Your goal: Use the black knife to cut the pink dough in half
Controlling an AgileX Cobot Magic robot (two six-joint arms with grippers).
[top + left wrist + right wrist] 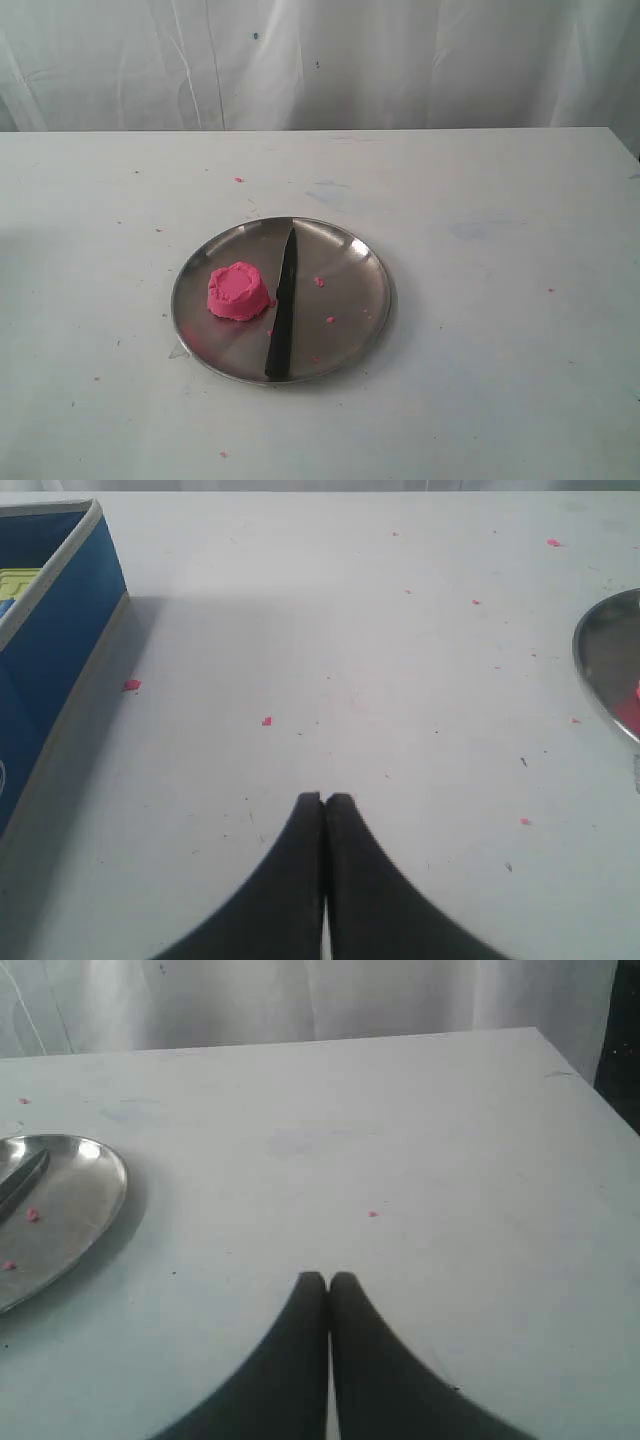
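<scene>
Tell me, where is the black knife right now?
In the exterior view the black knife lies across the middle of the steel plate, just right of the pink dough, with neither gripper near it.

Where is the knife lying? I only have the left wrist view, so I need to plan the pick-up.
Observer: The black knife lies across the steel plate, just right of the pink dough, point toward the far rim.
Operator: Is the dough cut yet?
Observer: No, it is one whole round lump on the plate's left half.
Operator: Is the other hand holding anything?
Observer: The right hand is shut and empty over bare table, off to the plate's right.
Operator: And my hand?
Observer: The left hand is shut too, and neither arm shows in the exterior view.
</scene>
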